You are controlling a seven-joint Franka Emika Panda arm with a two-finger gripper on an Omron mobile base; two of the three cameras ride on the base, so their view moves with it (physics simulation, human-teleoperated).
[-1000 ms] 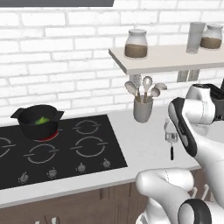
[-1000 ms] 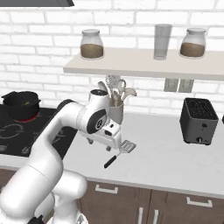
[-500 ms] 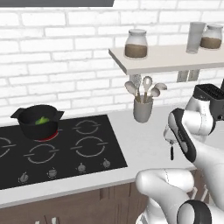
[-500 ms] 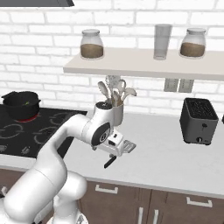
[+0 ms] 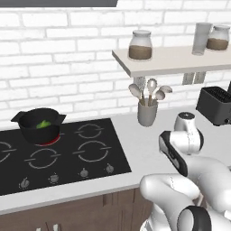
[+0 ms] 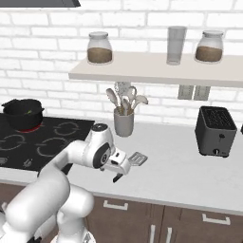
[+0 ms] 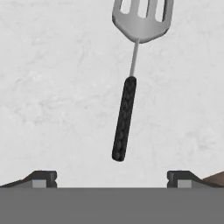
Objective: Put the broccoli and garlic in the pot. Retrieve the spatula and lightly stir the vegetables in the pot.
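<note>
Viewing left base: the pot [image 5: 39, 126] is being shown on the hob's rear burner, with the broccoli [image 5: 43, 124] inside.
Right base view: the spatula [image 6: 137, 159] is being seen lying on the counter [image 6: 190, 166], beside the gripper [image 6: 119, 172].
Hand view: the gripper [image 7: 112, 177] is being held spread wide above the handle, nothing pinched.
Handling: judged light and stiff; the textured black grip is being favoured.
</note>
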